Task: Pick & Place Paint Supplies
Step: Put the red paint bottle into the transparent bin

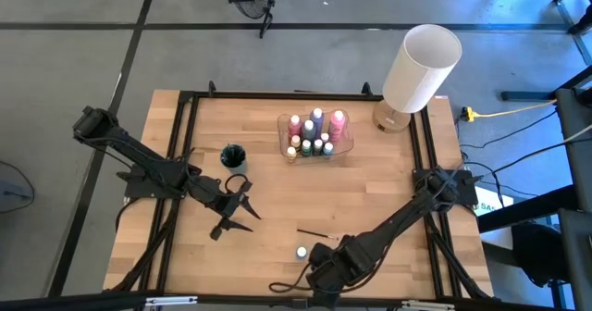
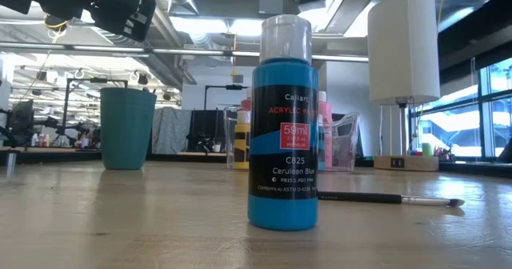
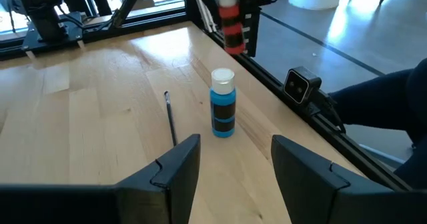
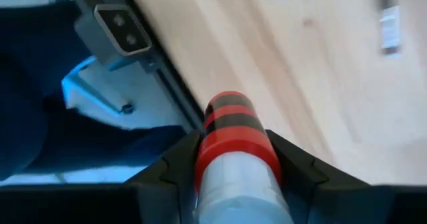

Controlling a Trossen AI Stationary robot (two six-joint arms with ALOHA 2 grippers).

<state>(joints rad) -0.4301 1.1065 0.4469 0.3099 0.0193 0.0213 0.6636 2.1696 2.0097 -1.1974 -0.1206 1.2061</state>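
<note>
**Hidden, cut off, blurred**

Red bottle (image 4: 233, 151) cut at right wrist frame edge, label blurred, cap end unseen. Right gripper (image 1: 319, 279) hidden under arm from above. Bottles in clear bin (image 1: 315, 135) too small to count. Paintbrush (image 2: 390, 198) handle end behind blue bottle (image 2: 283, 133).

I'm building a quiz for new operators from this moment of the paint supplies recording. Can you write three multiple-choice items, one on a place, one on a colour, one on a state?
1. Where does the paintbrush lie?
A. In the teal cup
B. Flat on the table
C. In the clear tray

2. What colour is the paint bottle standing alone nearest the low camera?
A. Blue
B. Yellow
C. Pink

3. What is the right gripper doing?
A. Hanging open and empty
B. Shut on the brush
C. Shut on a red bottle

Answers: 1 B, it lies on bare wood beside the blue bottle. 2 A, label reads Cerulean Blue. 3 C, the right wrist view shows the bottle between the fingers.
</note>
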